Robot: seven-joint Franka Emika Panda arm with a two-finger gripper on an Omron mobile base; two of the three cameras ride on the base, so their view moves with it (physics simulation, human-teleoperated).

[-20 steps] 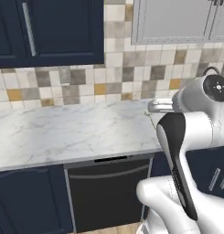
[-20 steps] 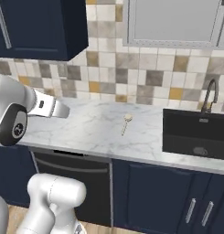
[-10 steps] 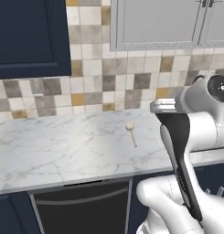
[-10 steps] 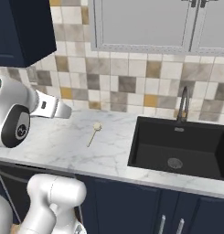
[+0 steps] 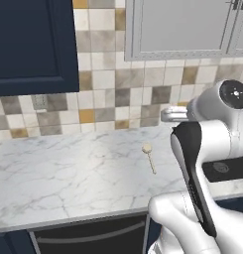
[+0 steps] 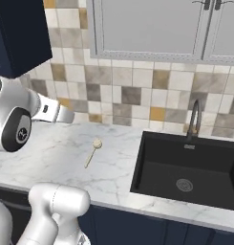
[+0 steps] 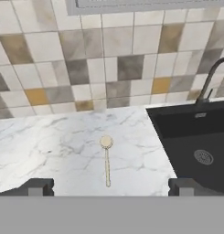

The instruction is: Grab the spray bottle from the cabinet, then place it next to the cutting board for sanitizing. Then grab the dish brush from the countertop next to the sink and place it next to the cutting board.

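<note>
The dish brush point(image 5: 150, 158) point(image 6: 91, 153) lies flat on the white marble countertop point(image 5: 63, 176) point(image 6: 113, 167), left of the sink, with its round head toward the tiled wall. In the hand view the dish brush point(image 7: 107, 161) sits straight ahead, and my gripper point(image 7: 111, 187) is open above the counter's front with nothing between its fingertips point(image 7: 38, 186). A corner of the dark navy cabinet point(image 5: 33, 44) point(image 6: 18, 33) hangs at the upper left. The spray bottle and the cutting board are out of view.
A black sink point(image 6: 185, 167) point(image 7: 200, 146) with a curved faucet point(image 6: 195, 117) point(image 7: 209, 80) is set into the counter right of the brush. Pale grey glass-fronted cabinets point(image 5: 182, 25) point(image 6: 147, 26) hang above the tiled backsplash. A dishwasher front point(image 5: 88, 238) sits below the counter.
Both base views have slid rightward along the counter, so the camera moved; the brush and the sink have shifted left in the pictures. The gripper stays open.
</note>
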